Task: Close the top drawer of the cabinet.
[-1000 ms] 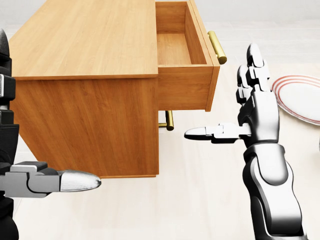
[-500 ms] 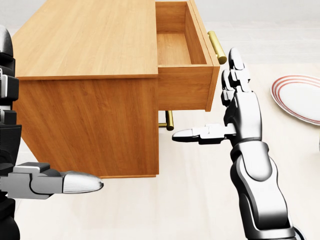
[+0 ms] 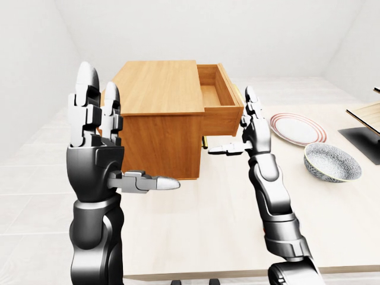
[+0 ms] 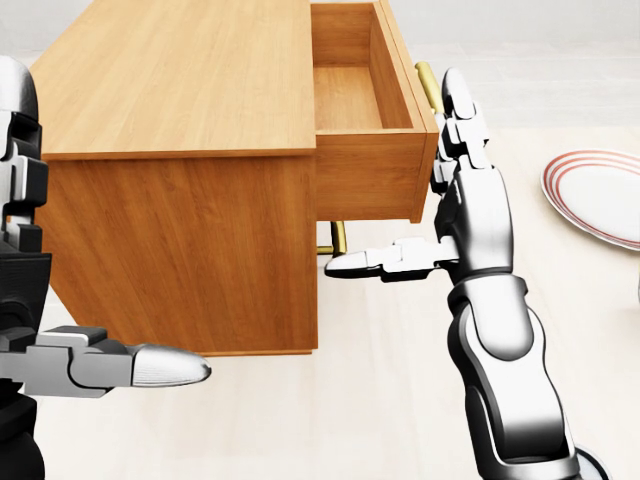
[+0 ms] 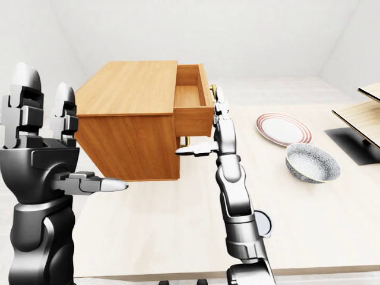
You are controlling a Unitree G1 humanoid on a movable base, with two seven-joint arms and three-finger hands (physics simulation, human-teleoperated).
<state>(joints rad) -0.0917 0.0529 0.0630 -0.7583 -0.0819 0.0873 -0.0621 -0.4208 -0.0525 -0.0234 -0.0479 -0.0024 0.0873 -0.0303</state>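
A light wooden cabinet point(image 4: 170, 90) stands on the pale table point(image 4: 380, 400). Its top drawer point(image 4: 365, 170) is pulled out toward the right of the head view and is empty inside. Its brass handle point(image 4: 424, 76) is partly hidden behind my right hand. My right hand point(image 4: 452, 200) is open, its fingers point(image 4: 462, 125) upright against the drawer front and its thumb point(image 4: 370, 263) pointing left under the drawer. My left hand point(image 3: 104, 148) is open and raised at the cabinet's left side, holding nothing.
A second brass handle point(image 4: 338, 240) shows on the lower drawer. A red-rimmed plate point(image 4: 600, 190) and a patterned bowl point(image 3: 331, 161) lie to the right on the table. A dark tray point(image 3: 362, 139) and a wooden board point(image 3: 368, 113) sit at the far right.
My right hand has moved left, from beside the plate up to the drawer front and handle. The drawer has not visibly moved. My left hand has barely shifted.
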